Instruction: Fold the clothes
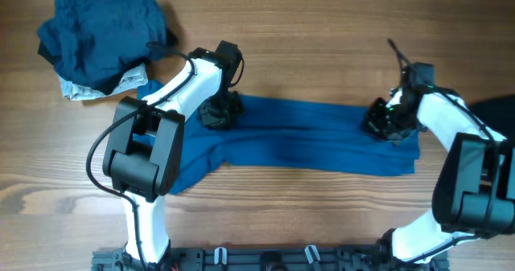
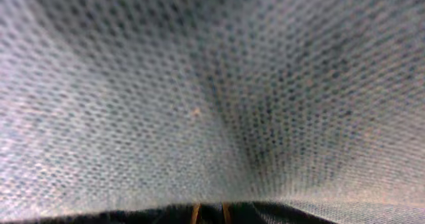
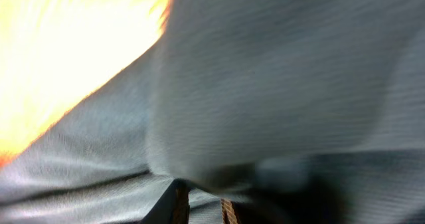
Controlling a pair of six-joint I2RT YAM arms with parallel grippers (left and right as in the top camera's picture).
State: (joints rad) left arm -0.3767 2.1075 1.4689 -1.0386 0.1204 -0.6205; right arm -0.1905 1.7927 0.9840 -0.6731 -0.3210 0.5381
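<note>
Left gripper [image 1: 219, 115] and right gripper [image 1: 383, 125] touch opposite ends of blue shirt [image 1: 306, 140].

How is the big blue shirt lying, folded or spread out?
Stretched out, not neatly folded: the blue shirt lies as one long, rumpled strip across the table.

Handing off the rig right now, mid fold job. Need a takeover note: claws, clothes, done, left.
Left claw: down on the blue shirt, left part; fabric fills its camera, grip unclear.
Right claw: down on the shirt's right end, grip unclear too.
Shirt lies as a long band across the table; navy pile over a pale garment far left, black garment at right edge.
Done: no finished fold visible.
Left: fold the shirt, then the rest.
</note>
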